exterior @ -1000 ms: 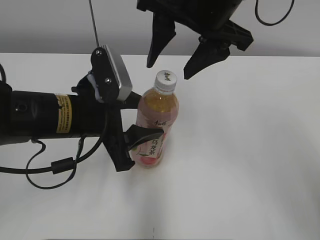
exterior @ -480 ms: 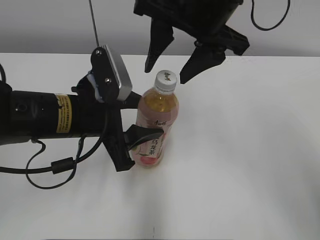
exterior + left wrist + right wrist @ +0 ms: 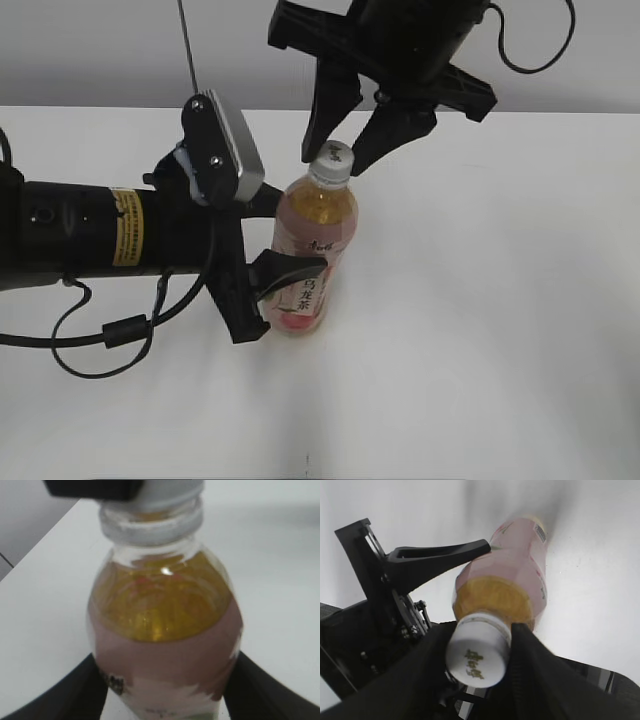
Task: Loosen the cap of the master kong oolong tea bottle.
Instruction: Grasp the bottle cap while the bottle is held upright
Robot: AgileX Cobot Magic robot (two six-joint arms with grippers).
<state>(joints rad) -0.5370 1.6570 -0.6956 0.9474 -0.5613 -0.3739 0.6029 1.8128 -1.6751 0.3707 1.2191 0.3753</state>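
Observation:
The master kong oolong tea bottle stands upright on the white table, with amber tea under a pink label. My left gripper is shut on its body from the left, black fingers pressing both sides. The white cap carries a dark logo on top. My right gripper comes down from above, and its two black fingers sit against opposite sides of the cap, closing on it. One left finger shows against the bottle in the right wrist view.
The left arm with its grey wrist camera lies across the left of the table, a black cable looping below it. A grey wall runs behind the table's far edge.
My right gripper has come down from above the cap and narrowed its fingers until they flank and touch it. The left gripper and the bottle have not moved.

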